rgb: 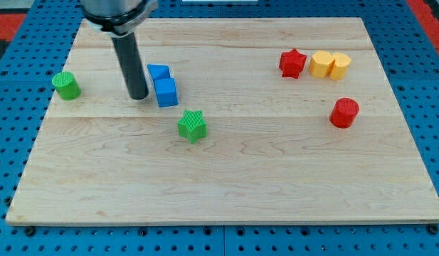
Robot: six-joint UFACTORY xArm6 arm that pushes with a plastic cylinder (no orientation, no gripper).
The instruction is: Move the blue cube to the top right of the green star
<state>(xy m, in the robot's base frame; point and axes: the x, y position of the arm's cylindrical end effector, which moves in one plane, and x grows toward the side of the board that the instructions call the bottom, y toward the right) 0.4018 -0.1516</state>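
Observation:
The blue cube [166, 92] sits on the wooden board, up and left of the green star [193, 125]. A second blue block [158, 72] touches the cube from behind, toward the view's top. My tip [138, 97] rests on the board just left of the blue cube, a small gap from its left face. The green star lies below and right of the cube, apart from it.
A green cylinder [65, 84] stands near the board's left edge. A red star [292, 62] and two yellow blocks [321, 64] [339, 65] sit at the top right. A red cylinder [344, 112] stands below them. The board [226, 185] lies on a blue pegboard.

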